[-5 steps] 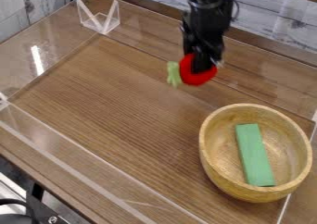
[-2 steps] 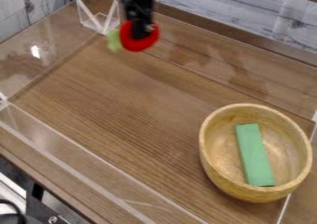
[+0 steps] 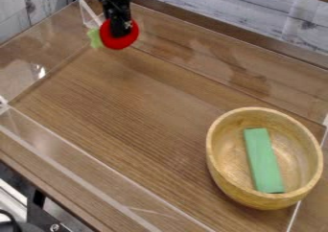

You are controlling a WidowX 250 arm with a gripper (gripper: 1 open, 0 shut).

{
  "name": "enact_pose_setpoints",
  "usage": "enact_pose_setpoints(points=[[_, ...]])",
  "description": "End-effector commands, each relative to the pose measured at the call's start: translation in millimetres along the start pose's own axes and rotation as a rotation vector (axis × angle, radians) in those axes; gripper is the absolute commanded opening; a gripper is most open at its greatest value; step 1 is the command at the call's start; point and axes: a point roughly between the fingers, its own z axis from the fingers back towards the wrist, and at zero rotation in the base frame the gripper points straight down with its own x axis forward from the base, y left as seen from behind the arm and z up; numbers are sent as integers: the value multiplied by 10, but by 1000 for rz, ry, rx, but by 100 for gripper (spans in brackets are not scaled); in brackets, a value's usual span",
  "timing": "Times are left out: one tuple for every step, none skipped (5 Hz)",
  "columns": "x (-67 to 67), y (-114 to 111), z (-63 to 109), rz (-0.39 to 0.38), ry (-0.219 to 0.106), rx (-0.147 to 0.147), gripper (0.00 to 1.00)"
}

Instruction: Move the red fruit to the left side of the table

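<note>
The red fruit is a small bright-red ball with a pale green leafy end on its left. It hangs just above the brown wood-grain table, near the far left corner. My black gripper points straight down from the top edge of the view and is shut on the fruit's upper part. The fingertips are partly hidden against the fruit.
A wooden bowl stands at the near right and holds a flat green bar. Low clear acrylic walls border the table, with a corner bracket behind the gripper at the far left.
The gripper has carried the red fruit from the middle back of the table leftward to the far left corner, staying shut the whole way. Bowl and green bar have not moved.
</note>
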Motion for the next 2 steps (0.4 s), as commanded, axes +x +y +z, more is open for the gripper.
enact_pose_setpoints(points=[[80,193,135,-29,-41,43,0],[105,238,79,-54,-47,28,0]])
